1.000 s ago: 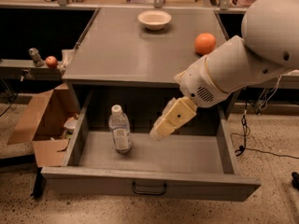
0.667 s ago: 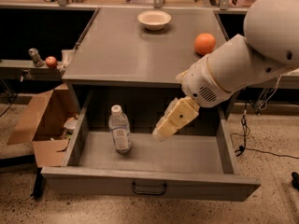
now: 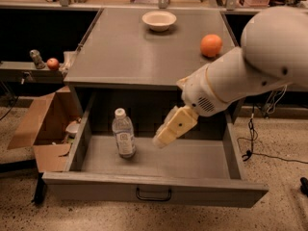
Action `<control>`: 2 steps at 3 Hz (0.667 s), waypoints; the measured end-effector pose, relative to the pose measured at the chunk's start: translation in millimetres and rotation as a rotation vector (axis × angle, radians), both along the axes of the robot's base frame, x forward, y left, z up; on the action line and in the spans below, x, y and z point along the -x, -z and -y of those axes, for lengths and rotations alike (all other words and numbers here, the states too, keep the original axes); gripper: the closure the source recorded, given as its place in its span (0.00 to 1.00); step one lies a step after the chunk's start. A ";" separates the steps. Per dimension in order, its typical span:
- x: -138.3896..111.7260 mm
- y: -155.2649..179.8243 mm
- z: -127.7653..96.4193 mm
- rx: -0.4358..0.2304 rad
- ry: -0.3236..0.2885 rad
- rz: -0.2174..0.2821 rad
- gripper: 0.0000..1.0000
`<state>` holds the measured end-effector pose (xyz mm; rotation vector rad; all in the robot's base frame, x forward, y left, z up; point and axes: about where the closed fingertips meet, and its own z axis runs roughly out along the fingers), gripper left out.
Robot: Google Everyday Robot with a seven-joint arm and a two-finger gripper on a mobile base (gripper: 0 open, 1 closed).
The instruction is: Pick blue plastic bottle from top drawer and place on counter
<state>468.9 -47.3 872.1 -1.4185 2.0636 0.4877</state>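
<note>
The blue plastic bottle stands upright in the left part of the open top drawer, white cap up, pale label round its middle. The drawer is pulled fully out, its dark bar handle at the front centre. The counter is the grey cabinet top above the drawer. My gripper with cream-coloured fingers hangs over the drawer's middle, to the right of the bottle and apart from it. The white arm reaches in from the right.
A white bowl and an orange sit on the counter. An open cardboard box stands on the floor at the left. A small red fruit lies on a side shelf. Cables trail on the floor at the right.
My gripper has shifted slightly within the drawer, staying to the right of the bottle. The bottle has not moved.
</note>
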 end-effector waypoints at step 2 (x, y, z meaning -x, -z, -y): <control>-24.0 100.2 -33.2 -0.065 -0.008 0.095 0.00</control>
